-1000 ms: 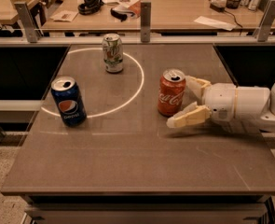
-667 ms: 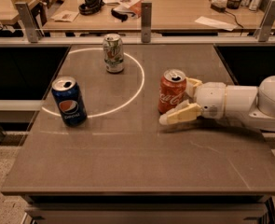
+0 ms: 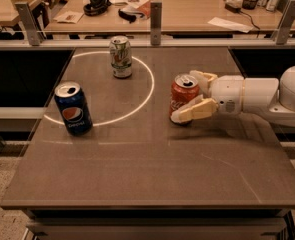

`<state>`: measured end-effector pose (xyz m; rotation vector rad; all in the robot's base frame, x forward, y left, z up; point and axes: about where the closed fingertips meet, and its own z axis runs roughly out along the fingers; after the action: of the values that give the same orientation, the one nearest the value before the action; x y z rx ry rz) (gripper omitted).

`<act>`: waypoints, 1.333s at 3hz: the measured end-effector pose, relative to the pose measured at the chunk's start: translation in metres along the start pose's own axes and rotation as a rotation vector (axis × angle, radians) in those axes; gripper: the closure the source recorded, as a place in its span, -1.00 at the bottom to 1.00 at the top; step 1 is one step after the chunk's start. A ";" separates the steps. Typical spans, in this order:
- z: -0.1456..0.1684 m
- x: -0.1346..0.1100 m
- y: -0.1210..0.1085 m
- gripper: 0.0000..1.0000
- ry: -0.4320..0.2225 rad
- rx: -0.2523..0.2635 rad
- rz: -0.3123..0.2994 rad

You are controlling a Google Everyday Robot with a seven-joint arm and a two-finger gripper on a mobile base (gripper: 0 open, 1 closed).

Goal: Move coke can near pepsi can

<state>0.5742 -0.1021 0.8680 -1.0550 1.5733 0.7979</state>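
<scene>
The red-orange coke can stands upright on the table, right of the middle. My gripper reaches in from the right and its two pale fingers are open around the can: the near finger is in front of it, clear of it, the far finger behind its top. The can rests on the table. The dark blue pepsi can stands upright at the left, on the white circle line, well apart from the coke can.
A silver-green can stands at the back on the white circle. The brown table ends at a front edge near the bottom. Metal posts and a cluttered desk lie behind.
My gripper has slid left along the coke can and the near finger has come in front of it, still clear of it. The can has stayed in place, and the other cans have not moved.
</scene>
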 end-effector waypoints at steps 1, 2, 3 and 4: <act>-0.002 -0.005 0.002 -0.66 0.011 -0.016 -0.002; 0.000 -0.009 0.003 -0.17 0.009 -0.048 -0.008; 0.004 -0.011 0.004 0.28 0.005 -0.081 -0.007; 0.022 -0.021 0.016 0.74 -0.019 -0.156 -0.004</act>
<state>0.5697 -0.0713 0.8824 -1.1591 1.5108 0.9373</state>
